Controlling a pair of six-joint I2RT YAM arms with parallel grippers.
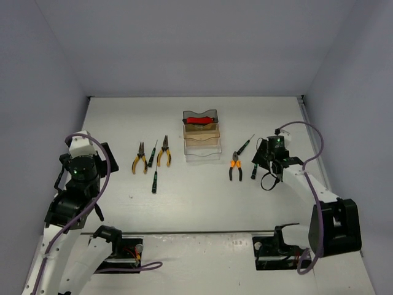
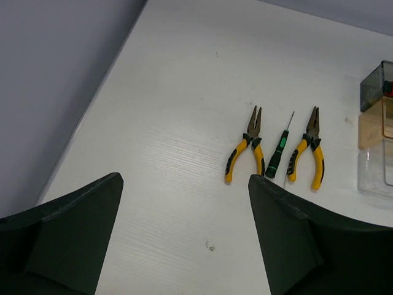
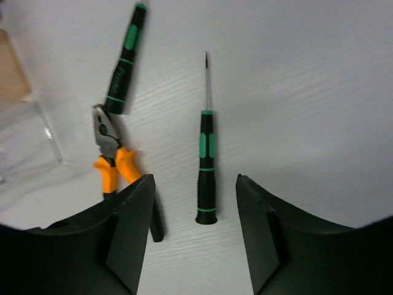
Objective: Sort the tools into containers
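Tools (image 1: 155, 181) lie in two groups on the white table (image 1: 202, 209), either side of the containers (image 1: 201, 136), three joined bins at upper centre. The left pincer (image 2: 184, 179) hangs spread at centre left. The right pincer (image 3: 193, 178) is spread over a green-black screwdriver (image 3: 206, 166) at centre right. Two yellow pliers (image 2: 250, 140) sit left of the bins, orange pliers (image 3: 105, 138) to the right. A red cutter (image 1: 199, 119) lies in the topmost bin.

Lab test cell: bare white table (image 1: 202, 203) boxed by plain grey walls (image 1: 202, 43), two bolted robot arms.
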